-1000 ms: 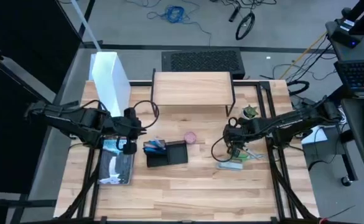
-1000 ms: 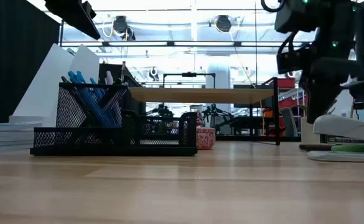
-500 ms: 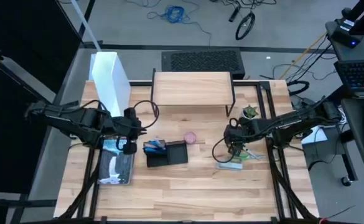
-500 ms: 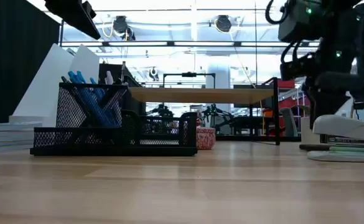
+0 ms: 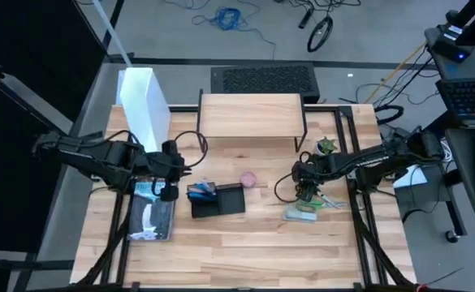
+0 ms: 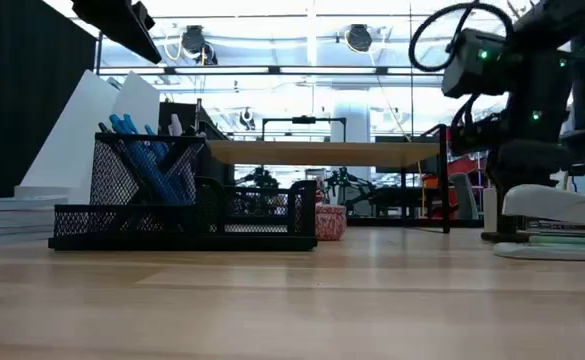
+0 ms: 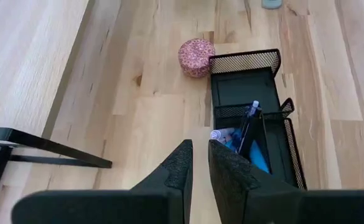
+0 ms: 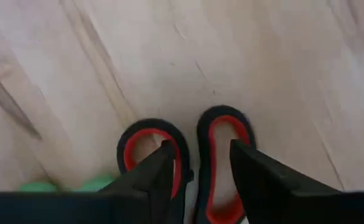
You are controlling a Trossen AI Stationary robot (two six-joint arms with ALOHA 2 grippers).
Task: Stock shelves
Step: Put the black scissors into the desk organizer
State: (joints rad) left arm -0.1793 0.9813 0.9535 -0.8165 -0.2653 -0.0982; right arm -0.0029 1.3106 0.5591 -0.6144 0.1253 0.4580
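Note:
The shelves (image 5: 251,113), a low riser with a light-wood top on black legs, stand at the table's far middle with nothing on top. My right gripper (image 5: 304,195) points down, open, over scissors with black and red handle loops (image 8: 222,140) that lie flat on the table at the right. One loop lies under one fingertip, the other under the second (image 8: 167,155). My left gripper (image 5: 167,191) hovers shut, holding nothing, beside the black mesh organizer (image 7: 250,118) with blue pens. My right gripper comes at the scissors' handle end from above. One fingertip stands over one loop (image 8: 145,142) and the other over the second loop. I cannot tell whether the fingers touch the scissors, which lie flat on the table.
A white stapler (image 6: 562,205) and green items (image 5: 312,204) lie by the scissors. A pink round box (image 5: 248,178) sits mid-table. A tall white file box (image 5: 144,105) stands far left, a flat book (image 5: 152,217) near left, and a small plant (image 5: 326,147) right of the riser.
My right gripper has moved down and a little toward the table's far edge, onto the scissors beside the stapler. The left arm has kept still.

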